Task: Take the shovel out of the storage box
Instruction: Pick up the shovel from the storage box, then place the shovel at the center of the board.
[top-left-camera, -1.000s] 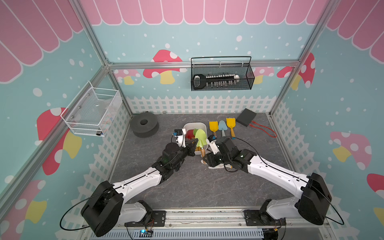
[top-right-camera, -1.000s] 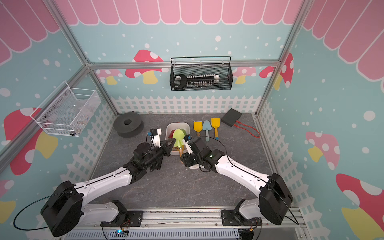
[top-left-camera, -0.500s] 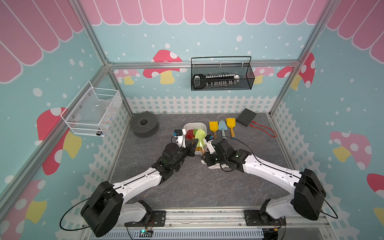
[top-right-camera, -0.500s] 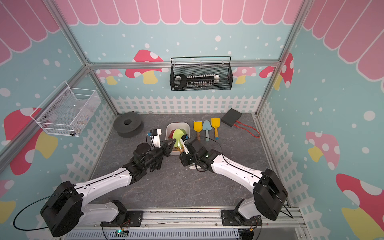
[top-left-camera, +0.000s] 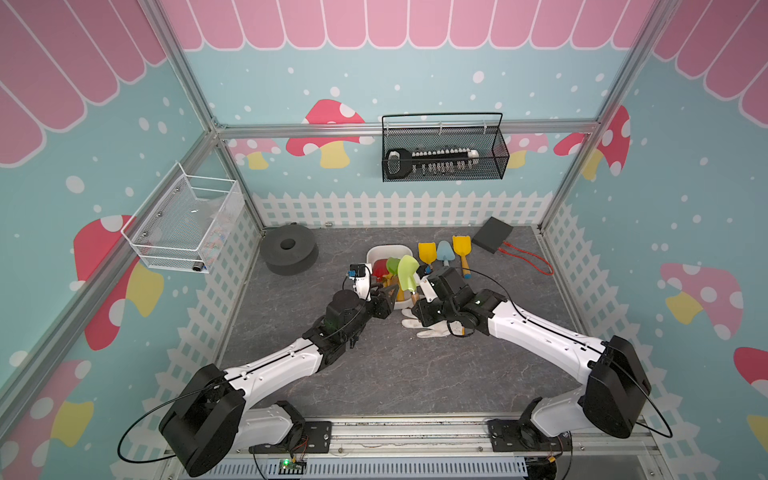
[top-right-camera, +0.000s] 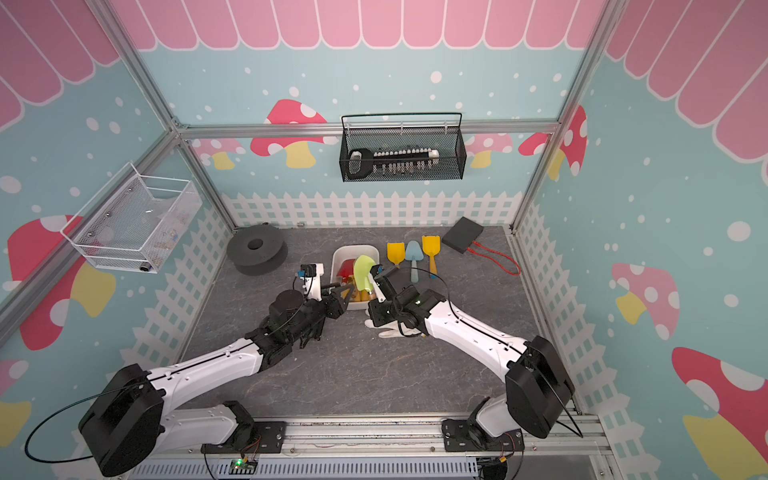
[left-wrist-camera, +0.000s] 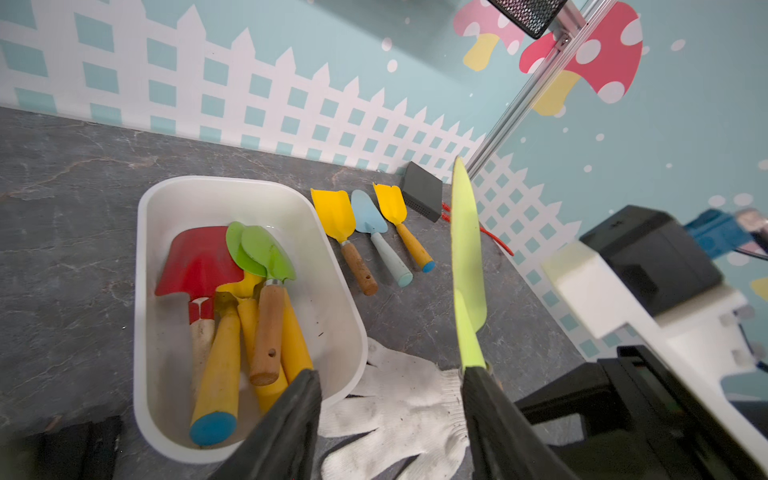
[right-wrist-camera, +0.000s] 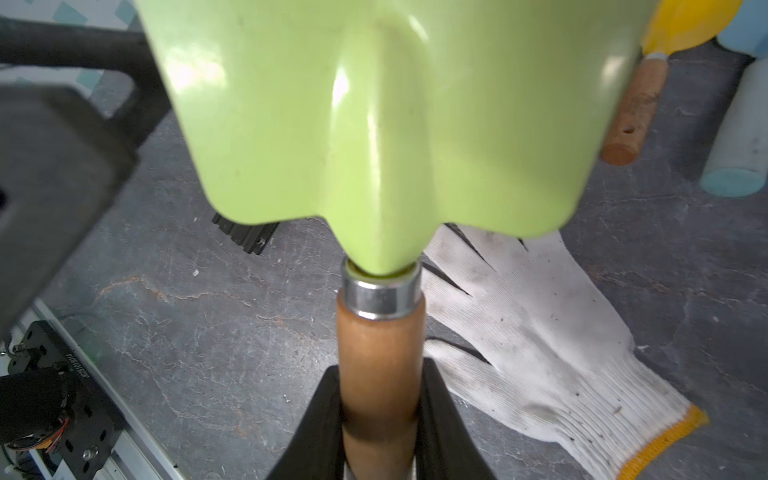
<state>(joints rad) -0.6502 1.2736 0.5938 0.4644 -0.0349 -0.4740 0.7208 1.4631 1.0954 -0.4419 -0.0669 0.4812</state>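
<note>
My right gripper (right-wrist-camera: 380, 374) is shut on the wooden handle of a light green shovel (right-wrist-camera: 374, 124), holding it upright, blade up. In both top views this shovel's blade shows over the right part of the white storage box (top-left-camera: 388, 249) (top-right-camera: 355, 250). My left gripper (left-wrist-camera: 388, 374) is open, with nothing between its jaws. One of its fingers (left-wrist-camera: 490, 399) is beside the shovel's neck (left-wrist-camera: 467, 249). The storage box (left-wrist-camera: 143, 332) still holds a red shovel (left-wrist-camera: 199, 257), a green one (left-wrist-camera: 266, 253) and yellow-handled ones.
A white work glove (top-left-camera: 428, 328) (left-wrist-camera: 395, 407) lies on the grey floor under both grippers. Three shovels (top-left-camera: 444, 253) lie in a row right of the box, and a black case (top-left-camera: 492, 235) with a red cord sits behind them. A grey foam ring (top-left-camera: 289, 249) sits at the back left. Wire baskets hang on the walls.
My right gripper has shut on the light green shovel's handle. My left gripper, shut a second ago, has opened and let go of it.
</note>
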